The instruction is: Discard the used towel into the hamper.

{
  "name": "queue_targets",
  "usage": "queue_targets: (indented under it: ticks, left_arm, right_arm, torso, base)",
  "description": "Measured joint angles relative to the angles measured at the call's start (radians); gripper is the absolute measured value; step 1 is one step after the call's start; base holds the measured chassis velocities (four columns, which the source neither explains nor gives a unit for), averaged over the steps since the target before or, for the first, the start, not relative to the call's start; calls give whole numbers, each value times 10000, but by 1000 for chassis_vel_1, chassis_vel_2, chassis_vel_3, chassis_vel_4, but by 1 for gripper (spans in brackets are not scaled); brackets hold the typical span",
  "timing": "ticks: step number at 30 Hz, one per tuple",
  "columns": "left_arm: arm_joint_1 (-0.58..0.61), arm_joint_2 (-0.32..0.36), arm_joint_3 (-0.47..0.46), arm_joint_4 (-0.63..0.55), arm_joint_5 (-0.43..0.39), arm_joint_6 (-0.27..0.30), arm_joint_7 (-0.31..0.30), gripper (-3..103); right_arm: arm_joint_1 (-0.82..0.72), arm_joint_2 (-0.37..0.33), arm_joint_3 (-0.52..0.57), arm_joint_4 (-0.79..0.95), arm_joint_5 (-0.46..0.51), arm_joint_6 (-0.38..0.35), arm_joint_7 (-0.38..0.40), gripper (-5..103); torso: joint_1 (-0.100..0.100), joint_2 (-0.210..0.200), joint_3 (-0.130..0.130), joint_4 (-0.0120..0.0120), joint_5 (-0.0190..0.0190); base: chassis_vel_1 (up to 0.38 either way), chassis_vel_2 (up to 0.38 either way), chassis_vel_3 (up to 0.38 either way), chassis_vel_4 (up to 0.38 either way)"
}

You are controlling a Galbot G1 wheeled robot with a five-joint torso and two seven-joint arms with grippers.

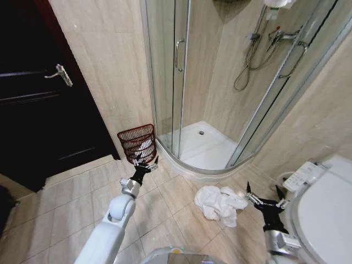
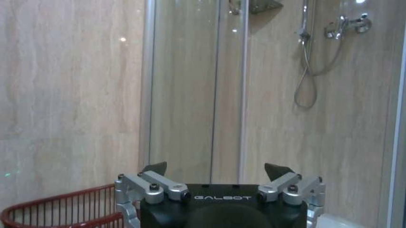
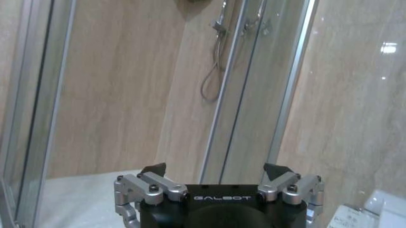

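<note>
The used towel (image 1: 217, 203) is a white crumpled heap on the tiled floor, near the shower's curved base. The hamper (image 1: 136, 142), a small reddish-brown slatted basket with something white inside, stands against the wall left of the shower. My left gripper (image 1: 144, 161) hovers open just in front of the hamper, with nothing between its fingers. In the left wrist view the left gripper (image 2: 216, 170) points at the shower glass, and the hamper's rim (image 2: 63, 209) shows beside it. My right gripper (image 1: 263, 193) is open and empty, just right of the towel. The right gripper (image 3: 216, 169) faces the shower.
A glass corner shower (image 1: 181, 66) with a raised white tray (image 1: 201, 144) fills the back. A dark door (image 1: 38, 93) stands at the left behind a low step. The toilet (image 1: 322, 214) and its side panel (image 1: 301, 176) crowd the right arm. Open tiles lie between the arms.
</note>
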Motion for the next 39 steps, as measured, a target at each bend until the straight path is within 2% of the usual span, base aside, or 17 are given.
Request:
queue_targets:
  ticks: [13, 20, 34, 39]
  left_arm:
    - [-268, -85, 179, 4, 278, 185, 190, 100]
    - [-255, -123, 215, -22, 743, 298, 190, 100]
    - [-146, -43, 170, -212, 764, 267, 175, 100]
    - [-118, -56, 172, -234, 584, 17, 170, 100]
  right_arm:
    - [0, 0, 67, 156, 27, -162, 73, 100]
    - [-126, 0, 151, 180, 162, 140, 70, 100]
    - [-210, 0, 149, 251, 240, 443, 69, 100]
    - [-264, 0, 228, 281, 265, 495, 58, 100]
  torso:
    - [1, 0, 0, -3, 0]
    - [-6, 3, -3, 3, 0]
    - [3, 0, 1, -3, 2]
    - [0, 1, 0, -2, 1]
  base:
    - [62, -61, -92, 80]
    - [185, -160, -127, 105]
    - [-33, -33, -4, -7]
    - [-31, -44, -75, -59]
